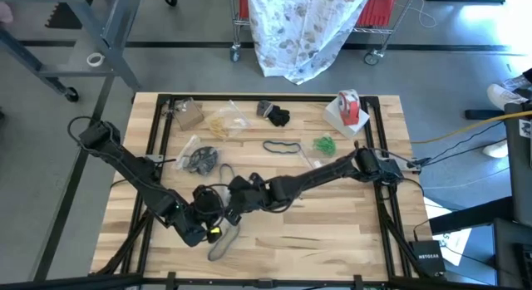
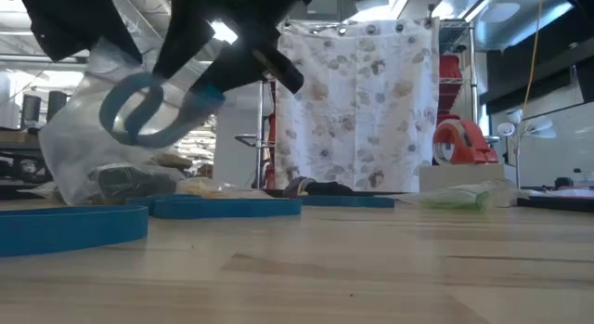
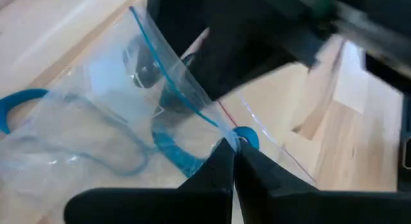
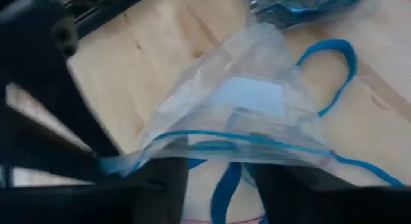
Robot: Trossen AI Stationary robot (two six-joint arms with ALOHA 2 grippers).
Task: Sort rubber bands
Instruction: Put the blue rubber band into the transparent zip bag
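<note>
1. Grip on the bag is the first risk. The left gripper is clenched on the lip of the clear bag, which hangs above the near-left part of the table. The film looks thin and slippery, so the lip may slide out and the mouth may collapse.
2. The right gripper is at the bag's mouth with its fingers apart, and a blue rubber band lies between them (whether it touches a finger, I cannot tell). If it clings to one, a withdrawing arm may drag it out.
3. The mouth is narrow, so a finger may hook the film and pull the bag from the left gripper.
4. The green bands and a dark loop lie far, right of centre, well apart from the bag. Taking a green one into this bag would mix the colours.
</note>
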